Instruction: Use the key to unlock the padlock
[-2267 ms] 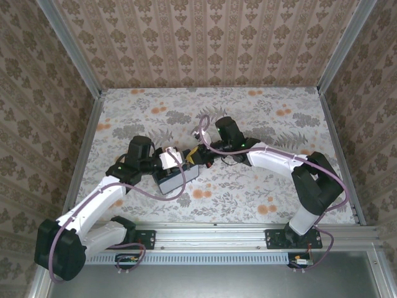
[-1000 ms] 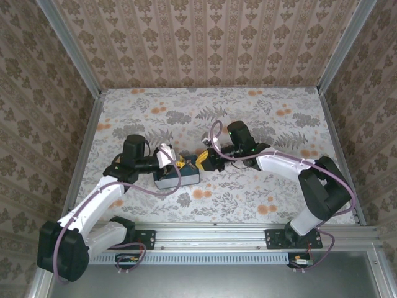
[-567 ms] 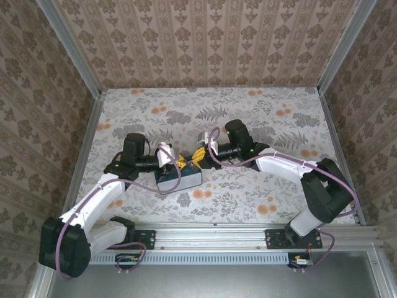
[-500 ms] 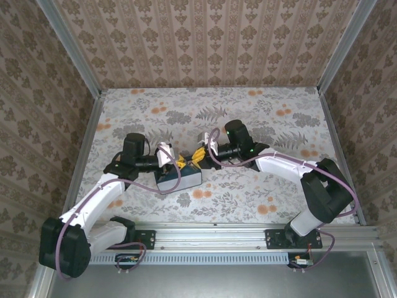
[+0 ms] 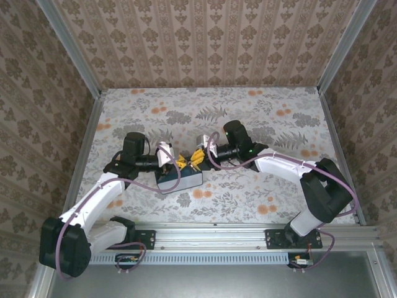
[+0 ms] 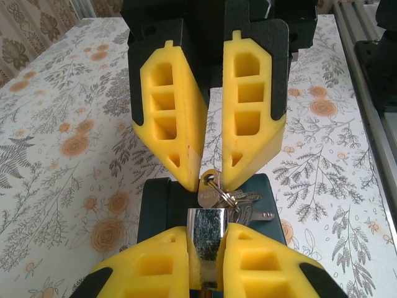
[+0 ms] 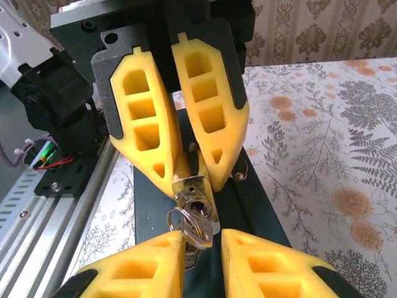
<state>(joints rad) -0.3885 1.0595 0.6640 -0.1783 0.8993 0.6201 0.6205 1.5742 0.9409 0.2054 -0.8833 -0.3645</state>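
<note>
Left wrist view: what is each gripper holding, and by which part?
The left gripper clamps the padlock by the sides of its silver body. The right gripper holds nothing yet, its fingers part open around the key's head, at the ring.

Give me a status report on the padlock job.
Left hand shut on padlock. Right hand part open around key at padlock. Dark blue block beneath; nothing seen blocking.

Left gripper (image 5: pixel 179 162) and right gripper (image 5: pixel 196 158) are facing each other tip to tip at centre frame, both hovering just over a dark-blue block (image 5: pixel 181 180). Block is lying on the floral table (image 5: pixel 279 192), just below the tips.
</note>
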